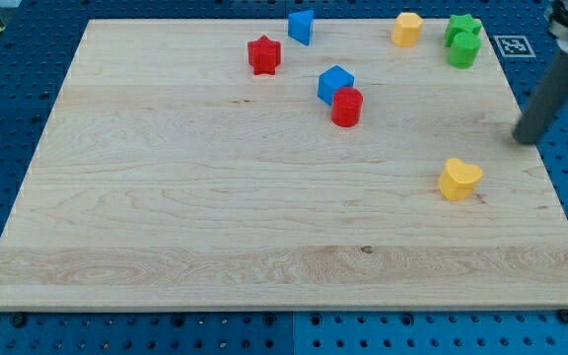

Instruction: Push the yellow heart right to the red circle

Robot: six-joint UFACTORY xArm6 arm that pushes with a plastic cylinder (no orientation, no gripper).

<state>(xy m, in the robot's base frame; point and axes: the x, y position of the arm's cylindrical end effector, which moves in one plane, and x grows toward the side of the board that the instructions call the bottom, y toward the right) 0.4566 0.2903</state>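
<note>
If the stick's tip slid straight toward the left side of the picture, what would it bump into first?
Probably nothing soon. My tip sits at the board's right edge, above and right of the yellow heart. Going straight left, it would likely pass just above the heart and below the red circle, though depth is uncertain.

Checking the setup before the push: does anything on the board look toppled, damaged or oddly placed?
Nothing stands out. All blocks sit flat on the wooden board. The yellow heart lies alone toward the view's right; the red circle touches a blue block. My tip is right of the heart, apart.

board [215,217]: pale wood, smooth, visible grain | yellow heart [459,179]: matt | rod [545,99]: dark, matt
</note>
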